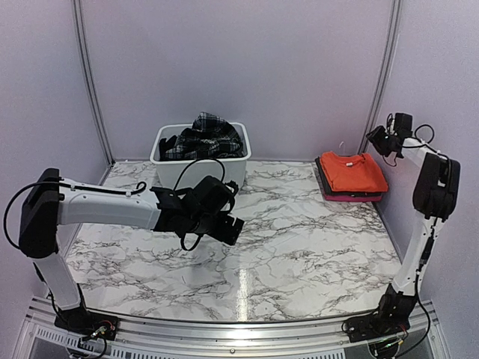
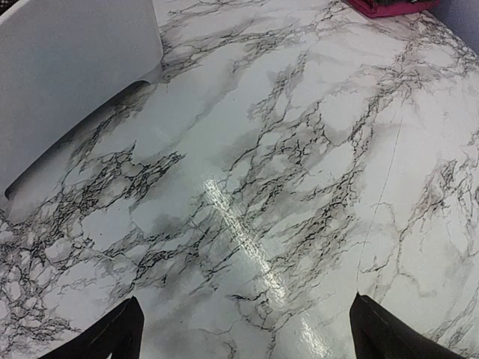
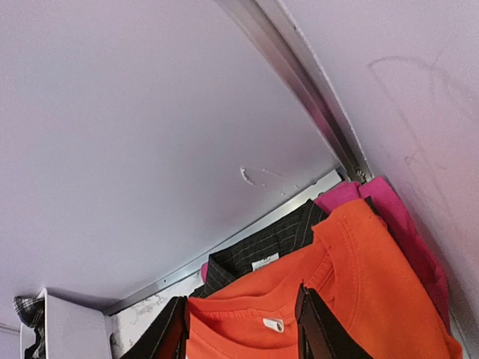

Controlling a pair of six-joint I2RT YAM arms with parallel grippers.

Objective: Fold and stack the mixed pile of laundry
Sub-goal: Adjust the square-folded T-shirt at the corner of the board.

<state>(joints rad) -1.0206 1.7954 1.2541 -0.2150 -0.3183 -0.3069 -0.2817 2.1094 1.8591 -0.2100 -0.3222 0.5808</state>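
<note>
While the left arm (image 1: 112,206) reaches out low over the middle-left of the marble desk (image 1: 314,247), its jaws stand wide apart with nothing between them. In the left wrist view the two black fingertips (image 2: 112,336) sit at the bottom corners, and only bare veined desk shows between them. Just behind that arm, at the rear of the desk, stands the white plastic tub (image 1: 224,168). In it lie the unfolded pieces of the mixed laundry pile: the black-and-white plaid skirt (image 1: 212,131) heaped above the rim, and a dark cloth piece (image 1: 169,142) tucked against the tub's left end. The other garments form a folded stack at the desk's rear right corner, well apart from the tub. The bright orange T-shirt (image 1: 353,170) lies on top, over a dark pinstriped garment (image 3: 262,239) and a pink garment (image 3: 408,224), whose edges stick out past the orange. The right arm (image 1: 434,187) stands tall along the right wall, its wrist bent over the stack's rear right corner. Its jaws are partly apart and clamp nothing. In the right wrist view the black fingers (image 3: 314,329) frame the T-shirt's collar and its small white label (image 3: 274,324), and the cloth between them lies flat, not pinched.
</note>
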